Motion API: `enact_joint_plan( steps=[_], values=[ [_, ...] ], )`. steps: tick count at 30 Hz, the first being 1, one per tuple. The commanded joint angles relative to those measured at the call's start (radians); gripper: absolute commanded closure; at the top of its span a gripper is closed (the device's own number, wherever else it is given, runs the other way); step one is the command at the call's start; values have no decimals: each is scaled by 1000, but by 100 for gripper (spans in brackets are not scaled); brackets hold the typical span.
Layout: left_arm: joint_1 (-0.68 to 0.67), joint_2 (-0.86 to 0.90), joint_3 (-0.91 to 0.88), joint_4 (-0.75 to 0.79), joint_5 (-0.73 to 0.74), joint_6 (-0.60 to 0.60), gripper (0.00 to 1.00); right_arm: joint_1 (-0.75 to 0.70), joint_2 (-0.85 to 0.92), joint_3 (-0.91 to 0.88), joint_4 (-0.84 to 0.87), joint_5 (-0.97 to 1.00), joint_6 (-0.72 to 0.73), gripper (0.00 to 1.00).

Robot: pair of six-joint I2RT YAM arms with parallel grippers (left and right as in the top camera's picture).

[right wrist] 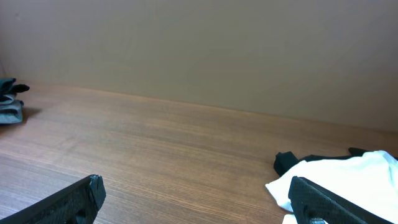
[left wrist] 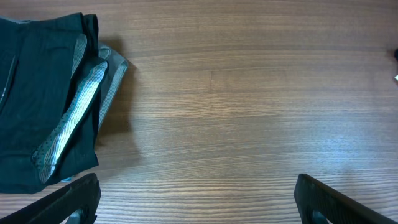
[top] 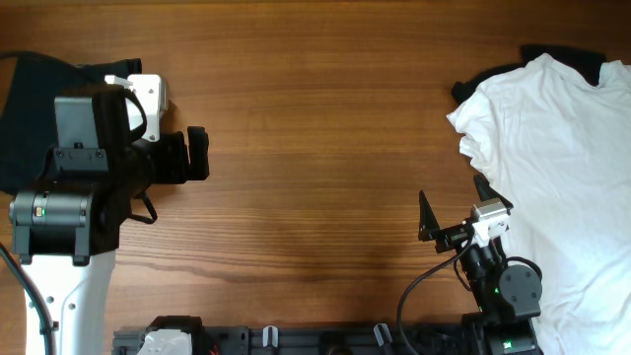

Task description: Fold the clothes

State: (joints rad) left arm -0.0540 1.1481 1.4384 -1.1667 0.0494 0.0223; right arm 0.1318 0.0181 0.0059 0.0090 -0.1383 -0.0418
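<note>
One white T-shirt [top: 562,168] and dark folded clothes [left wrist: 37,93] lie well apart

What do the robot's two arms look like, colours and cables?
The left arm has boxy black motor housings on a white lower link, white wrist bracket. The right arm has black joints, a small white block, a looped black cable, green light. The fingers are flat black.

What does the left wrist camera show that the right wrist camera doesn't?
Only left wrist: the striped lining of the folded dark garment, close up. Only right wrist: the white T-shirt, black cloth at its edge, the wall. Both: the wooden table, that garment (tiny in the right view), and an open tool: left tool, right tool.
</note>
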Motion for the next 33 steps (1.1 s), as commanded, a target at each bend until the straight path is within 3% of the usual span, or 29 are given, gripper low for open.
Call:
enact_joint_plan(
  steps=[1,5,9,18,33],
  values=[
    [-7,-31,5,2,-10,15,0,-5,-14,-1,5,-20,18,0],
    [-7,-104,-12,18,-31,31,0,-5,-14,-1,5,-20,19,0],
    [-6,-217,-90,146,-28,18,0,-5,-14,-1,5,-20,19,0],
    [31,-602,-553,573,34,18,0,-5,-14,-1,5,-20,19,1],
    [78,-1148,-1011,650,47,-32,0,-5,-14,-1,5,-20,19,0]
  ],
)
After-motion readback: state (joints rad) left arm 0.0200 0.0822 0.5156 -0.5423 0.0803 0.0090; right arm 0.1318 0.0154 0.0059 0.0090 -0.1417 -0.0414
